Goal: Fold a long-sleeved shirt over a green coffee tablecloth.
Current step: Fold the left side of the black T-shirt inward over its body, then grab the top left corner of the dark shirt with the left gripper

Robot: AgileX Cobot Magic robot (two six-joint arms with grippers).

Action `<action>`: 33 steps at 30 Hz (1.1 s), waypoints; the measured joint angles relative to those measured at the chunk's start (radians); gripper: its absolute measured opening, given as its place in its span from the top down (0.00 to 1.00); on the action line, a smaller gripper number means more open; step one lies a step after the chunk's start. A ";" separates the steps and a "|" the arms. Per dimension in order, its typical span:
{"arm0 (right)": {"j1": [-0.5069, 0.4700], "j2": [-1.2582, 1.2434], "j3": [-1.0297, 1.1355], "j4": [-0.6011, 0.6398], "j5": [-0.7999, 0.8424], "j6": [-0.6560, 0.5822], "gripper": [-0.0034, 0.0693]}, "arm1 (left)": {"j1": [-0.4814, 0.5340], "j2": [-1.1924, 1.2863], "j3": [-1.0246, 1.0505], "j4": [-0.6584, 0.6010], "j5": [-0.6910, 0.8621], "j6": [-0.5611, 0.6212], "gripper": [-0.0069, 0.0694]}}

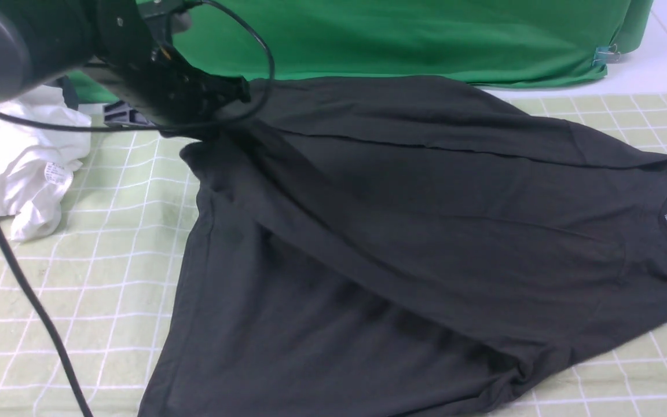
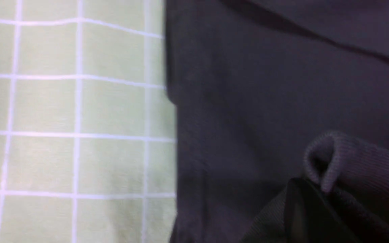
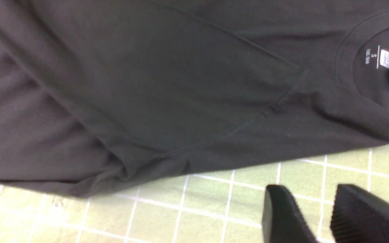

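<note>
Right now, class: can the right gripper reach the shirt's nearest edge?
Probably yes: the right gripper hovers open over bare tablecloth beside the edge of the shirt, and nothing lies between them.

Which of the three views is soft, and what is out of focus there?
Front view: even light, but the near dark grey left arm is blurred. Left wrist view: soft all over; the ribbed cuff of the black soft long-sleeved shirt looks hazy. Right wrist view: sharpest; the small white size print is readable.

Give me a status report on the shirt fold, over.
Left gripper shut on long-sleeved shirt cuff. Right gripper open, empty, above green coffee tablecloth. White garment sits apart, robot's left.
</note>
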 joint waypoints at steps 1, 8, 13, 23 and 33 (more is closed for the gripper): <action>0.000 0.000 0.000 0.000 0.000 0.000 0.63 | 0.007 0.003 -0.005 0.000 0.014 -0.015 0.88; 0.000 0.000 0.000 0.000 0.000 0.000 0.63 | 0.064 0.018 -0.016 -0.001 0.051 -0.049 0.74; 0.000 0.000 0.001 0.000 0.000 0.000 0.63 | 0.091 0.021 -0.085 -0.042 0.052 -0.046 0.58; 0.000 0.000 0.002 0.000 -0.009 0.000 0.63 | 0.109 0.251 -0.436 -0.319 0.164 0.068 0.50; 0.000 0.000 0.002 0.000 -0.003 0.003 0.63 | 0.109 0.478 -0.538 -0.469 0.118 -0.006 0.52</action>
